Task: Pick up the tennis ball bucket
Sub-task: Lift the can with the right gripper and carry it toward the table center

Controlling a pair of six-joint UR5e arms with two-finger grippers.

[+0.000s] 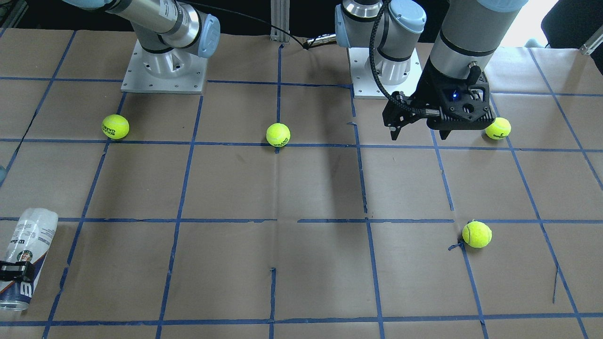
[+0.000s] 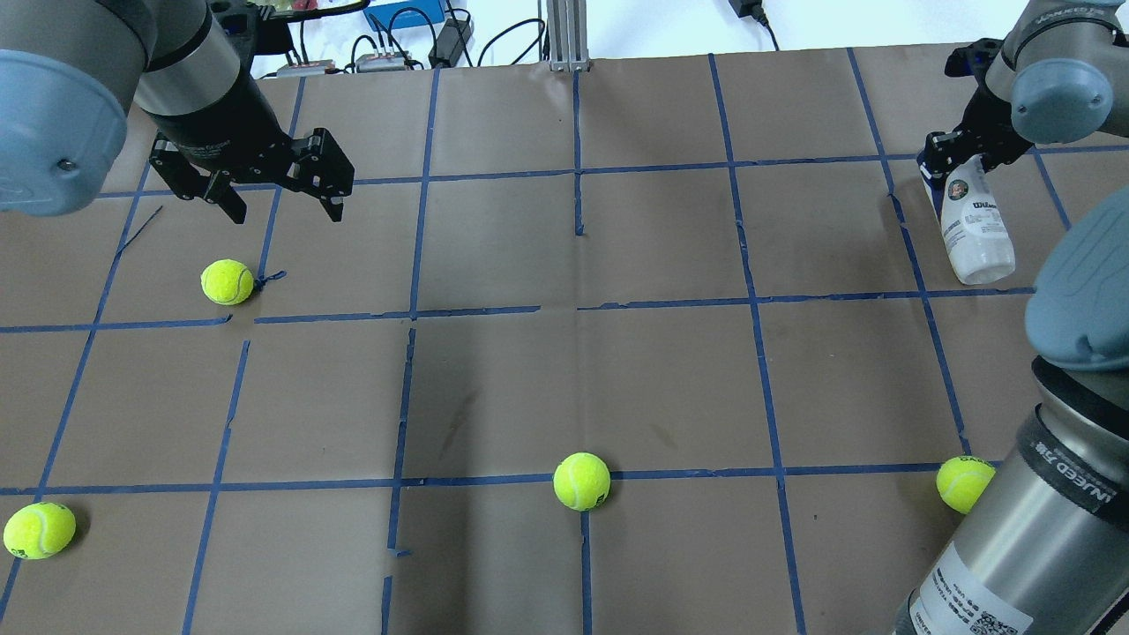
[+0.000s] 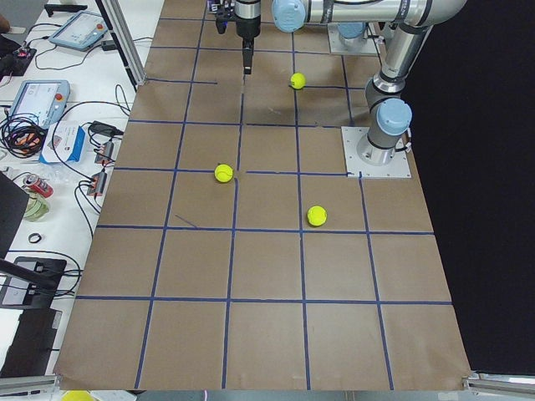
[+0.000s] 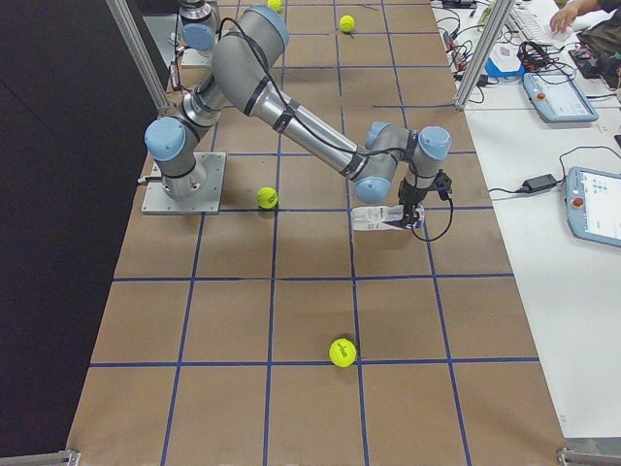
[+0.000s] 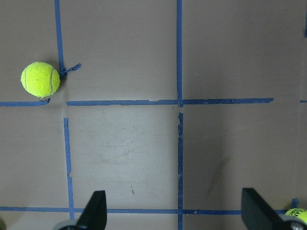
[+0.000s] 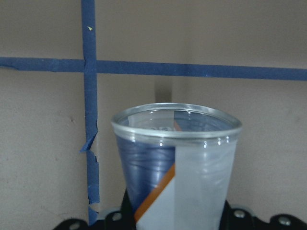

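Note:
The tennis ball bucket [image 2: 975,225] is a clear tube with a white and navy Wilson label. It lies on its side at the table's far right, and also shows in the front view [image 1: 26,254] and the right side view [image 4: 378,218]. My right gripper [image 2: 957,159] is closing on the bucket's navy end. The right wrist view shows the tube's open rim [image 6: 176,124] facing the camera, and it looks empty. My left gripper [image 2: 287,214] is open and empty. It hangs above the table at the far left, just beyond a tennis ball [image 2: 227,282].
Loose tennis balls lie at the near left [image 2: 39,530], near middle [image 2: 581,481] and near right [image 2: 963,483] beside my right arm's forearm. Blue tape lines grid the brown paper table cover [image 2: 494,379]. Both arm bases [image 1: 162,70] stand at the robot's edge.

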